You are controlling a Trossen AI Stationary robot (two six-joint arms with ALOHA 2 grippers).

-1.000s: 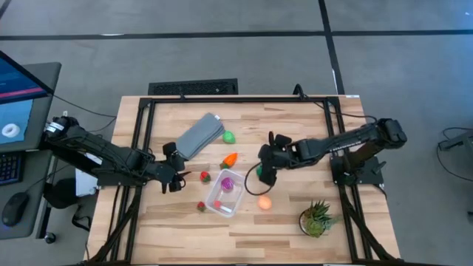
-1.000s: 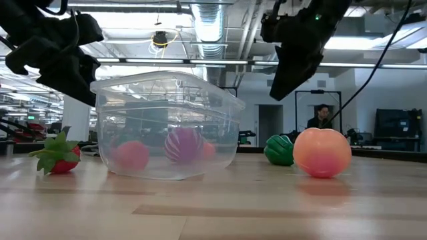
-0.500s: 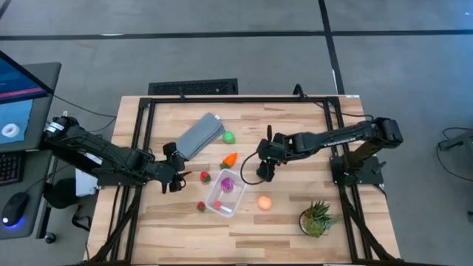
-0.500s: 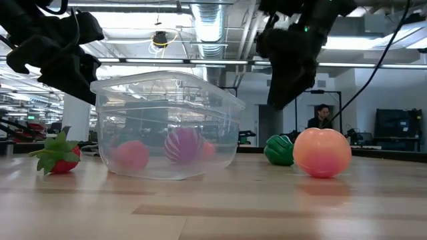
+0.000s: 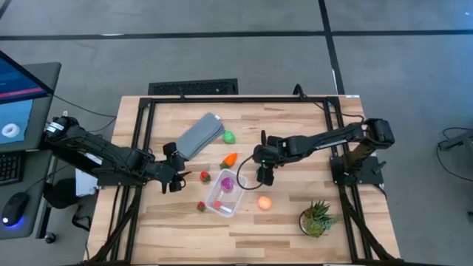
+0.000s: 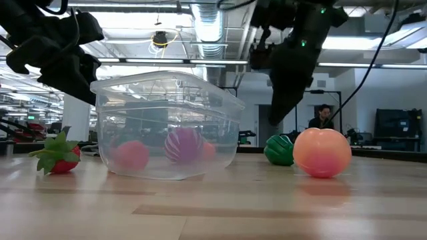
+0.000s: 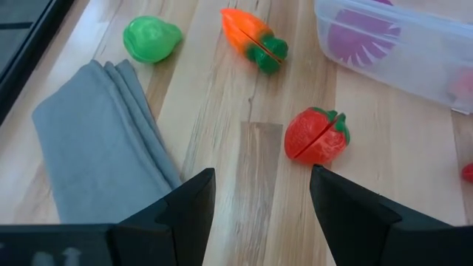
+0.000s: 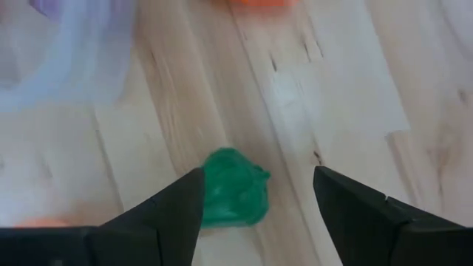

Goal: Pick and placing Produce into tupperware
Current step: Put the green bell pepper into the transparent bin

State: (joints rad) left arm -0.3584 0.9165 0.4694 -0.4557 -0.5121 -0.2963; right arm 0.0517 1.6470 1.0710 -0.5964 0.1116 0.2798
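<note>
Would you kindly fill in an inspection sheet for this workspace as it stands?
Surface: wooden table, black frame.
Job's things: clear tub holds a purple piece; strawberry, carrot, light green piece, orange ball, dark green piece lie outside.
Clutter: grey cloth, potted plant.
Grippers: left claw open near the strawberry; right claw open above the dark green piece.
Cables: black cable under the right arm.
Surroundings: monitor; a person far behind.

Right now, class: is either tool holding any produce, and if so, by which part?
Nothing is held. The right tool is open above the dark green piece; the left tool is open, short of the strawberry.
</note>
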